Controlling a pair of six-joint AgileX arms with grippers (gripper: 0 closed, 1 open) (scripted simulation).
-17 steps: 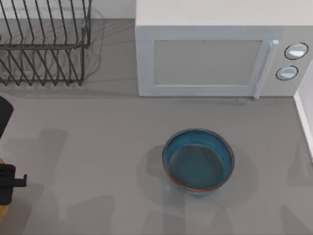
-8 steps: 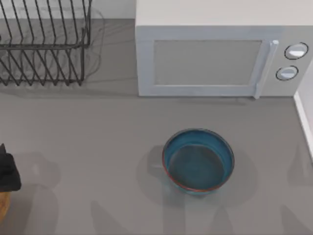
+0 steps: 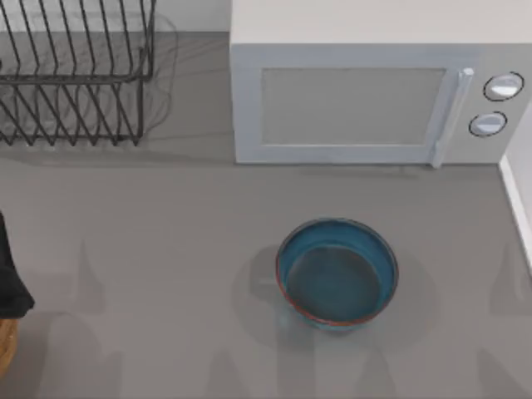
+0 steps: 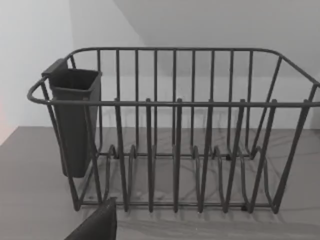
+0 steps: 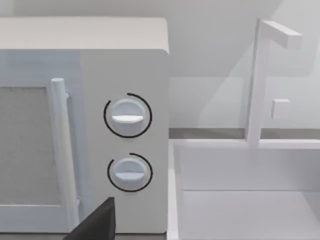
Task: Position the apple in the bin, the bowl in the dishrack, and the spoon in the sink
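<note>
Bowl (image 3: 337, 274) sits upright on the grey counter (image 3: 166, 249), right of centre, in front of the white microwave (image 3: 366, 91), touching nothing. Dishrack (image 3: 75, 75) stands at the far left corner, well apart from the bowl; in the left wrist view the dishrack (image 4: 175, 130) has a dark utensil cup (image 4: 75, 120) hung on one end and holds no dishes. Curved brown edge of the bin (image 3: 7, 345) shows at the counter's left edge, with a black part of the left arm (image 3: 10, 278) just above it. Right wrist view faces the microwave's (image 5: 85, 125) two dials and the white sink (image 5: 245, 200) beside it. Cannot tell whether either arm's fingers are apart or together.
</note>
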